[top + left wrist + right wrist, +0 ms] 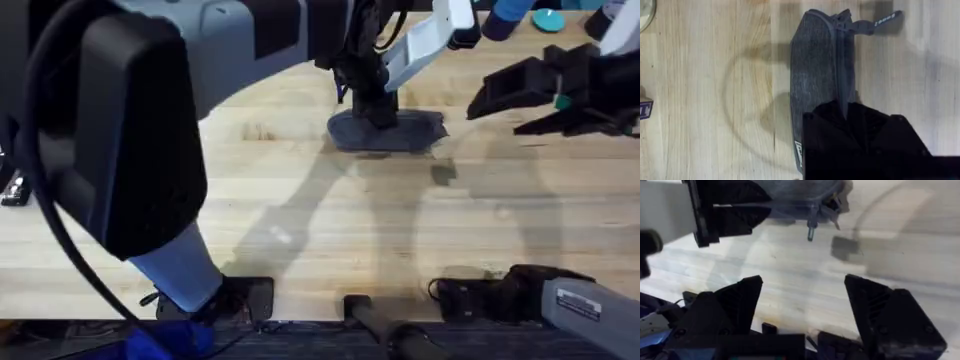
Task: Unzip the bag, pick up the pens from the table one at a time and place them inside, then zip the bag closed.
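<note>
Overhead, you see the grey-blue heathered fabric pouch (388, 131) lying flat on the light wooden plank table (300, 200), far from the arm bases and a little right of centre. Your left gripper (378, 108) is down on the pouch; whether its black fingers are clamped on the fabric or just resting there cannot be told. From the left wrist, the pouch (821, 85) looks like a long oval of coarse woven cloth, with the zipper running as a dark seam along its length and a small dark pull tab (875, 24) sticking out past one end onto the bare wood. Your right gripper (803, 302) hangs above the table near the pouch, its black jaws spread wide apart, holding nothing.
</note>
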`<state>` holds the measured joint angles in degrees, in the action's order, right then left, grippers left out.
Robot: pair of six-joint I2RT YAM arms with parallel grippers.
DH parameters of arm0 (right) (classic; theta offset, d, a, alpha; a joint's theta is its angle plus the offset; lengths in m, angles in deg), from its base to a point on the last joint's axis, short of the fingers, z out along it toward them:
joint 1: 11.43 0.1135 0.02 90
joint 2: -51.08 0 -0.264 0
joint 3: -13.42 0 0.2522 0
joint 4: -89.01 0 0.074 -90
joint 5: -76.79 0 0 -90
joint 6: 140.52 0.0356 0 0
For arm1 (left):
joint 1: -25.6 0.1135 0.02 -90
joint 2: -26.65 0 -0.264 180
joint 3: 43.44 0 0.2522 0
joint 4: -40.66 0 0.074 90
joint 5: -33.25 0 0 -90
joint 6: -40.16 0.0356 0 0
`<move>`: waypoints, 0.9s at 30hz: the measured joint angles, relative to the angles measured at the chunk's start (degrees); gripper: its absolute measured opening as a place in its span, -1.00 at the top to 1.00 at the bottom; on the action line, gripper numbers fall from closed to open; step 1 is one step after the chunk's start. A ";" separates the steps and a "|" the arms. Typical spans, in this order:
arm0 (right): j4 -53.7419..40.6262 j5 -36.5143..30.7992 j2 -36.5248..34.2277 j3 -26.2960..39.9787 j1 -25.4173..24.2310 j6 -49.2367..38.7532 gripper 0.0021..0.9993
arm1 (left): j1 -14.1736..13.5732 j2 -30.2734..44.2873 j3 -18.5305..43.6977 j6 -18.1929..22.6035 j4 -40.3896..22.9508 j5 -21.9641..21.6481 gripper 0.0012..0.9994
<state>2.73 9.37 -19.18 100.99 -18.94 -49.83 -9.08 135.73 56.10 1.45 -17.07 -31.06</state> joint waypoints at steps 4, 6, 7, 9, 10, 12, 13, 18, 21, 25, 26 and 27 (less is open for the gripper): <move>3.36 2.26 -0.88 -4.43 0.00 0.63 -0.99 | 0.00 0.00 0.00 0.00 0.00 0.00 0.92; 4.88 2.81 -1.28 -6.99 0.00 0.85 -0.99 | 0.00 0.00 0.00 0.00 0.00 0.00 0.92; 5.66 3.00 -1.58 -8.06 0.00 0.98 -0.99 | 0.00 0.00 0.00 0.00 0.00 0.00 0.92; 7.87 3.25 -2.26 -9.74 0.00 1.09 -0.99 | 0.00 0.00 0.00 0.00 0.00 0.00 0.92; 9.10 3.32 -2.60 -10.32 0.00 1.14 -0.99 | 0.00 0.00 0.00 0.00 0.00 0.00 0.92; 10.96 3.45 -3.31 -10.86 0.00 1.29 -0.99 | 0.00 0.00 0.00 0.00 0.00 0.00 0.92; 11.65 3.60 -3.84 -10.90 0.00 1.31 -0.99 | 0.00 0.00 0.00 0.00 0.00 0.00 0.92; 14.20 5.87 -8.43 -10.90 0.00 1.52 -0.87 | 0.00 0.00 0.00 -0.02 -0.09 0.02 0.92; 16.66 8.79 -12.45 -10.90 0.00 1.72 -0.78 | 0.00 0.00 0.00 -0.02 -0.11 0.02 0.92; 17.93 11.46 -16.65 -10.96 0.00 1.97 -0.71 | 0.00 0.00 0.00 -0.02 -0.14 0.02 0.92; 18.07 11.82 -17.33 -10.99 0.00 2.01 -0.69 | 0.00 0.00 0.00 -0.02 -0.15 0.02 0.92; 18.18 12.12 -17.95 -11.01 0.00 2.11 -0.69 | 0.00 0.00 0.00 -0.02 -0.17 0.02 0.92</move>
<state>20.91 21.49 -37.13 89.99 -18.94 -47.72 -9.08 135.73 56.10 1.43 -17.24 -31.04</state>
